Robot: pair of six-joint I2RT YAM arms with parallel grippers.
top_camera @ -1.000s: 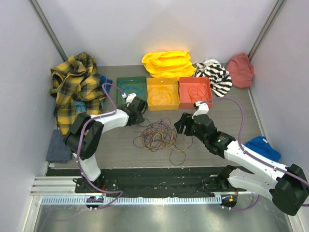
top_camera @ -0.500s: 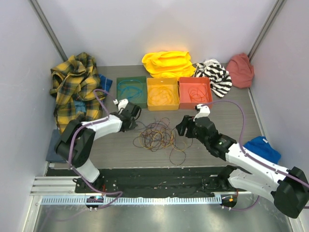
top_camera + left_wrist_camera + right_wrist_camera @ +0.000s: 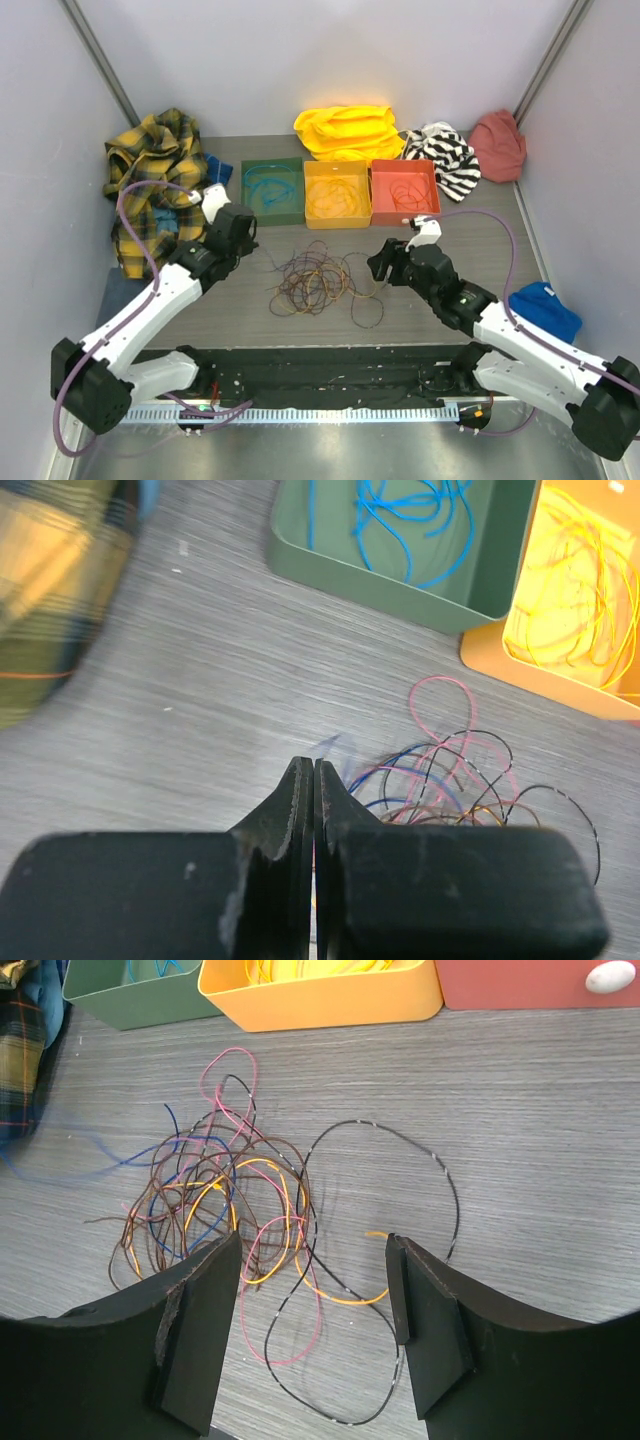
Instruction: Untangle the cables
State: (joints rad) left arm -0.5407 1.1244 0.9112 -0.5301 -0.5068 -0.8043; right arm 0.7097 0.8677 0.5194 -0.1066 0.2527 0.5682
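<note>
Top external view: the cables (image 3: 315,283) lie as a loose tangle of thin orange, pink, blue, brown and dark loops in the middle of the worktop (image 3: 480,240), apart from the three trays lined up toward its far edge. The green tray (image 3: 244,190) holds blue wire, the yellow tray (image 3: 308,195) holds yellow wire, and the red tray (image 3: 372,195) has a few thin loops in it. The left gripper (image 3: 243,245) sits just off the tangle's left side with its fingers (image 3: 300,790) pressed tight together. A faint blurred blue strand runs by the tips, but I cannot tell whether it is pinched. The right gripper (image 3: 385,265) hangs at the tangle's right side, fingers (image 3: 205,1310) spread wide and holding nothing, with an orange loop and a dark loop lying on the worktop between them. A plaid shirt (image 3: 160,175) is heaped at the left edge and a yellow cloth (image 3: 345,130) at the far edge.
</note>
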